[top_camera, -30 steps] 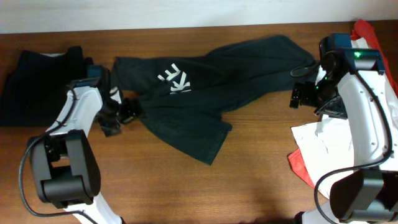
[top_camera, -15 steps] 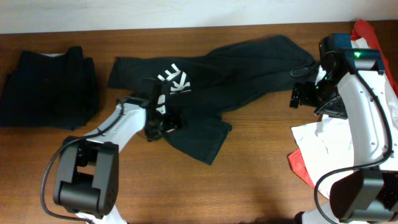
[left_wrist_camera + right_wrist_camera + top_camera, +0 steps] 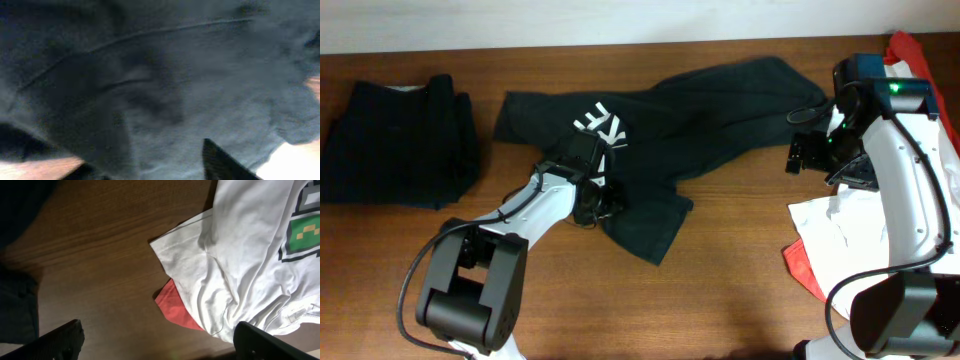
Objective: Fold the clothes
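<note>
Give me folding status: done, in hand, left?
Done: one dark garment looks folded at far left. In hand: left gripper sits low on the lettered black shirt, which lies crumpled. Left: that shirt, plus white shirt and red shirt beside the open right gripper.

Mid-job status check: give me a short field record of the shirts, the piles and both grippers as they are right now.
centre garment: black T-shirt with white letters, crumpled, not folded
left gripper: low over that shirt's lower part; fingers half open; closing or not, cannot tell
right gripper: fingers open, nothing between them, by the shirt's right end
left side: black clothes, stacked flat
right side: white shirt with green pixel graphic lying over a red shirt
surface: wooden table
</note>
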Available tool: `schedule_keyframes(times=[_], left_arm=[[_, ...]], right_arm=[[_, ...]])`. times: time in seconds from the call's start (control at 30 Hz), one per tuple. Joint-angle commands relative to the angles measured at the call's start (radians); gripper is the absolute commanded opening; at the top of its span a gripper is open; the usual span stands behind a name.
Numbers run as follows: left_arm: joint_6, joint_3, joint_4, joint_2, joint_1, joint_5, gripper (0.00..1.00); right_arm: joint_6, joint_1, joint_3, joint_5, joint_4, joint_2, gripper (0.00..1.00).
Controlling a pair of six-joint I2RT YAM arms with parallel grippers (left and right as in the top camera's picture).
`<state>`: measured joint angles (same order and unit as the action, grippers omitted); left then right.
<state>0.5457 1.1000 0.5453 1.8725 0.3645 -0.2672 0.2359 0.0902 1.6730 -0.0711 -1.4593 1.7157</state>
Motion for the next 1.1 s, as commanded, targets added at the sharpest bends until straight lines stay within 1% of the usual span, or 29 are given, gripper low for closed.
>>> schedule_keyframes(times=[0.0, 0.03, 0.07, 0.17, 0.23, 0.3, 0.37, 0.43, 0.53, 0.63, 0.77, 0.8, 0.87, 0.93, 1.07], left_arm=[[0.003, -0.034, 0.026, 0.042, 0.001, 0.078, 0.19], [0.003, -0.034, 0.032, 0.042, -0.005, 0.078, 0.06], [0.003, -0.034, 0.045, 0.042, -0.015, 0.081, 0.00], [0.001, -0.034, 0.135, 0.024, -0.084, 0.120, 0.00], [-0.039, -0.033, 0.196, 0.000, -0.141, 0.127, 0.00], [-0.121, -0.033, 0.273, -0.046, -0.227, 0.127, 0.00], [-0.168, -0.033, 0.339, -0.086, -0.299, 0.131, 0.00], [-0.198, -0.034, 0.419, -0.135, -0.396, 0.151, 0.00], [-0.230, -0.034, 0.480, -0.181, -0.528, 0.159, 0.00], [-0.238, -0.034, 0.499, -0.190, -0.592, 0.151, 0.00], [-0.249, -0.034, 0.498, -0.190, -0.595, 0.149, 0.00], [-0.249, -0.034, 0.496, -0.190, -0.595, 0.149, 0.00], [-0.249, -0.034, 0.488, -0.190, -0.593, 0.148, 0.00], [-0.249, -0.034, 0.485, -0.190, -0.587, 0.148, 0.00], [-0.249, -0.034, 0.483, -0.190, -0.575, 0.149, 0.00]], right_arm=[[0.005, 0.003, 0.014, -0.012, -0.003, -0.026, 0.99], [0.005, 0.003, 0.014, -0.012, -0.003, -0.026, 0.99], [0.005, 0.003, 0.014, -0.012, -0.003, -0.026, 0.99], [0.005, 0.003, 0.014, -0.012, -0.004, -0.026, 0.99], [0.006, 0.003, 0.014, -0.011, -0.003, -0.026, 0.99], [0.006, 0.003, 0.012, 0.009, -0.003, -0.025, 0.99], [0.007, 0.003, 0.001, 0.030, 0.001, -0.025, 0.99], [0.011, 0.003, -0.019, 0.043, 0.012, -0.025, 0.99], [0.036, 0.003, -0.072, 0.050, 0.043, -0.025, 0.99], [0.035, 0.002, -0.147, 0.114, 0.095, -0.024, 0.99], [0.037, 0.002, -0.282, 0.179, 0.240, -0.024, 0.99], [0.044, 0.002, -0.313, 0.190, 0.283, -0.024, 0.97], [0.080, 0.002, -0.379, 0.195, 0.386, -0.024, 0.88], [0.097, 0.002, -0.440, 0.195, 0.495, -0.024, 0.75], [0.165, 0.002, -0.535, 0.196, 0.686, -0.023, 0.58]])
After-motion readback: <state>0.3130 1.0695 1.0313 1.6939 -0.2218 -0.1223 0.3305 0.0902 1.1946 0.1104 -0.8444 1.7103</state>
